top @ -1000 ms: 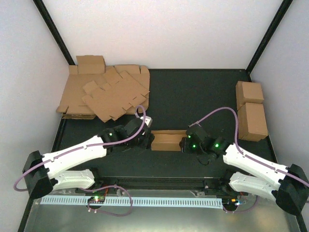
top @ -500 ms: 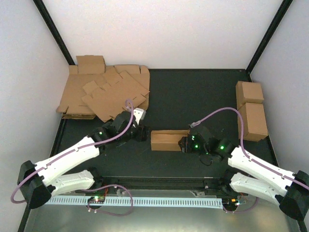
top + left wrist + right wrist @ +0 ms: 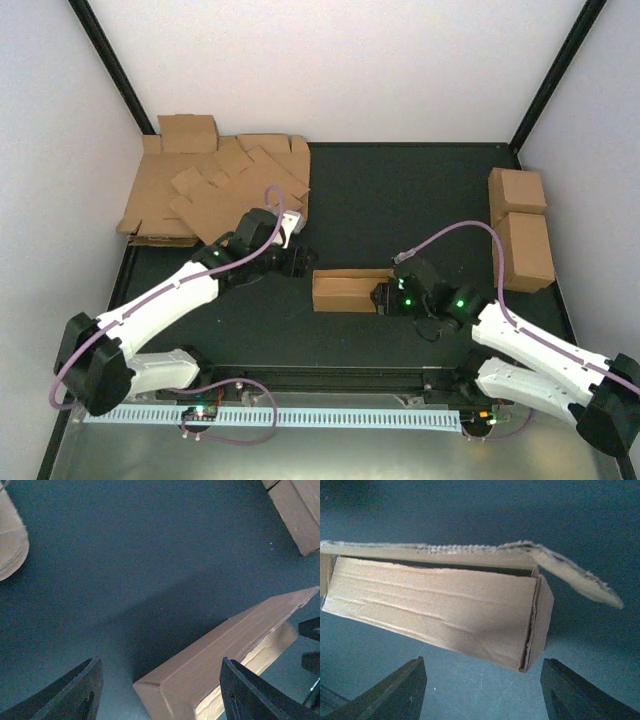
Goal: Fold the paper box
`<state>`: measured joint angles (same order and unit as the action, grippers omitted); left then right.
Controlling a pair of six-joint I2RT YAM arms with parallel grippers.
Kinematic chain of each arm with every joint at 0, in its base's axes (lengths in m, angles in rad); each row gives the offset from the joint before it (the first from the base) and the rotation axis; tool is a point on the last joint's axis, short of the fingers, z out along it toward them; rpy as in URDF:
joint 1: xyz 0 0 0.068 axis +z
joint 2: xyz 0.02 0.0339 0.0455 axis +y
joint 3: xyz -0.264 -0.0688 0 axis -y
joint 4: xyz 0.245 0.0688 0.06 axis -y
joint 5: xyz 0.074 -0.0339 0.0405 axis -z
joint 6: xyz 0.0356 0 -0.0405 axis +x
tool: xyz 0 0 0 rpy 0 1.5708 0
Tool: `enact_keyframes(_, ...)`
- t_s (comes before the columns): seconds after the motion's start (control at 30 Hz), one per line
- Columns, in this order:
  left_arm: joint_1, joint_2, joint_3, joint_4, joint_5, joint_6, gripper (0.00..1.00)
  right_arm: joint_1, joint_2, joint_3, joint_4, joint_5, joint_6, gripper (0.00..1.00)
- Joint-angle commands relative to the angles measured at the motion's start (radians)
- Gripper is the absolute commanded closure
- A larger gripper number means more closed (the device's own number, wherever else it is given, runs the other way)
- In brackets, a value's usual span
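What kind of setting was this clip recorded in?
Likely a lab test cell: dark table walled by white panels, left arm and right arm mounted at its near edge, heap of cardboard sheets, paper box.

You have the paper box [image 3: 348,291] lying lengthwise on the dark table [image 3: 400,200]. Your left gripper [image 3: 293,262] sits just off the box's left end, and your right gripper [image 3: 382,298] is at its right end. Flat cardboard sheets [image 3: 215,190] lie far left of the box, and two cardboard cuboids [image 3: 520,230] far right.
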<state>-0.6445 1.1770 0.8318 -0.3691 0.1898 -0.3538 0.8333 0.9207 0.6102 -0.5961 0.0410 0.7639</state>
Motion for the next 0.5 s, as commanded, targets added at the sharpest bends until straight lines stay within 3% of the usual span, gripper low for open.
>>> enact_keyframes(0.0, 0.013, 0.043, 0.088, -0.022, 0.104, 0.035, 0.34, -0.023, -0.016, -0.002, 0.022, -0.003, -0.005, 0.34)
enact_keyframes(0.47, 0.013, 0.083, 0.085, -0.003, 0.124, 0.050, 0.35, -0.068, -0.029, -0.013, 0.027, -0.040, -0.026, 0.34)
